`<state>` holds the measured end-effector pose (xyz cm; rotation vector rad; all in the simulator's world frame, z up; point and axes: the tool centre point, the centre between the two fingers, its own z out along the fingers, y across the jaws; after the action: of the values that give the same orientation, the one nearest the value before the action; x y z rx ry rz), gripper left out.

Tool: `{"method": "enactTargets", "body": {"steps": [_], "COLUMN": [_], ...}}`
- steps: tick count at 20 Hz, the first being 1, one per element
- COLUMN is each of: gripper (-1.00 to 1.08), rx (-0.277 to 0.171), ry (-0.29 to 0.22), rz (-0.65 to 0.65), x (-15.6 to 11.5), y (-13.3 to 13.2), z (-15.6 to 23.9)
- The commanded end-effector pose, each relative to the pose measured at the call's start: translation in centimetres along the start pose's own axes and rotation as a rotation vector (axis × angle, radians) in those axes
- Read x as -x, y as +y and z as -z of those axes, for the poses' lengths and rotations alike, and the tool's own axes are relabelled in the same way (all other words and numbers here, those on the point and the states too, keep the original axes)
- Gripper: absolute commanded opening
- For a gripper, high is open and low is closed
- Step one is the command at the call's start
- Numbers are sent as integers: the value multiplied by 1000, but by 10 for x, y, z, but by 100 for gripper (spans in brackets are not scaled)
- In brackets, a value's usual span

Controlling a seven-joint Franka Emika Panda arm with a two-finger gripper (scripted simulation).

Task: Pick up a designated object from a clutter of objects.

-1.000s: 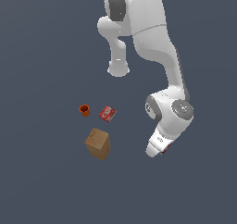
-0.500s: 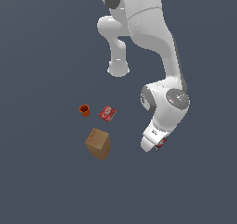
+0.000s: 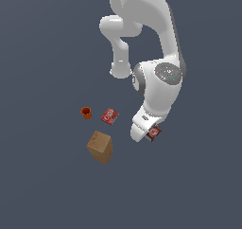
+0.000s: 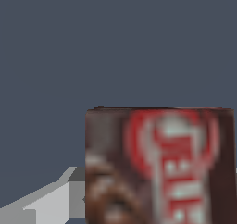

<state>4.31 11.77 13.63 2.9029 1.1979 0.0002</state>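
The dark brown box with a red-and-white label [image 3: 154, 132] shows at the tip of my gripper [image 3: 149, 133], mostly hidden behind the white hand in the exterior view. In the wrist view the box [image 4: 159, 165] sits very close to the camera, with one grey finger [image 4: 51, 202] beside it. The gripper looks shut on the box. The rest of the clutter lies towards the exterior view's left of the gripper: an orange cup [image 3: 86, 112], a red flat packet [image 3: 109, 115] and a tan-brown block [image 3: 100, 146].
The arm's white links [image 3: 160, 81] and base [image 3: 120, 69] stand behind the gripper in the exterior view. The surface is a plain dark grey-blue floor [image 3: 198, 185] with no visible edges.
The hand has moved up and towards the exterior view's left, nearer the arm's base. The box still shows at the gripper and moves with it.
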Motion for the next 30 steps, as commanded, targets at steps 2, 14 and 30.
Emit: {"method": "enactTargets", "body": {"steps": [2, 14, 30], "gripper": [-100, -100, -100], "rx": [0, -3, -2], "ry": [0, 3, 1], "rz": [0, 0, -2], "x": [22, 104, 187], "y": [9, 45, 88], "z": [31, 151, 277]}}
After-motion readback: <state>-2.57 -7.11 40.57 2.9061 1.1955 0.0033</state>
